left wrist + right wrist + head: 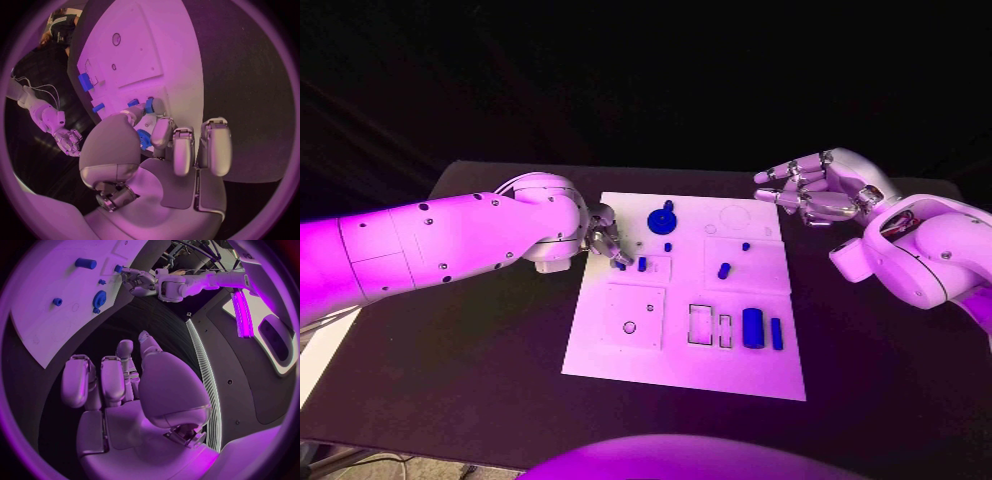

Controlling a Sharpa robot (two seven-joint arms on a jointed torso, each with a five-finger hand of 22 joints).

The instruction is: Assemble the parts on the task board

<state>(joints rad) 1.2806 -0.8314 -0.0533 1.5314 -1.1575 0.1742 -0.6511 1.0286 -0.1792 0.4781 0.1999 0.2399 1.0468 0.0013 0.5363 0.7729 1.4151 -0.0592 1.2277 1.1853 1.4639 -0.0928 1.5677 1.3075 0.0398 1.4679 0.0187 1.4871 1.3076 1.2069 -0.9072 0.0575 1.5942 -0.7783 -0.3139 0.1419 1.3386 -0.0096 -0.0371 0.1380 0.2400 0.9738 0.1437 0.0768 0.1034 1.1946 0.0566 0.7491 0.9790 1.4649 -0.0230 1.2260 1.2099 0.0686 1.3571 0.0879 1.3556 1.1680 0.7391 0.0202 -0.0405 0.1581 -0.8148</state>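
Black tabletop (473,380) carries the white rectangular task board (689,340) at its centre. Small blue plastic parts lie scattered on the board: a round disc-shaped piece with a knob (662,220) near the far edge, a short peg (724,270) in the middle, and a thick cylinder (753,328) with a thin bar (776,333) just beside it near the front right. Two little blue pieces (630,264) sit at the board's left edge. Over that edge hangs the left hand (604,240), its fingers curled down around those small parts; in the left wrist view its fingertips (150,107) touch a blue piece, though whether it is actually held I cannot tell. Near the board's far right corner, the right hand (809,192) hovers with fingers apart and nothing in it.
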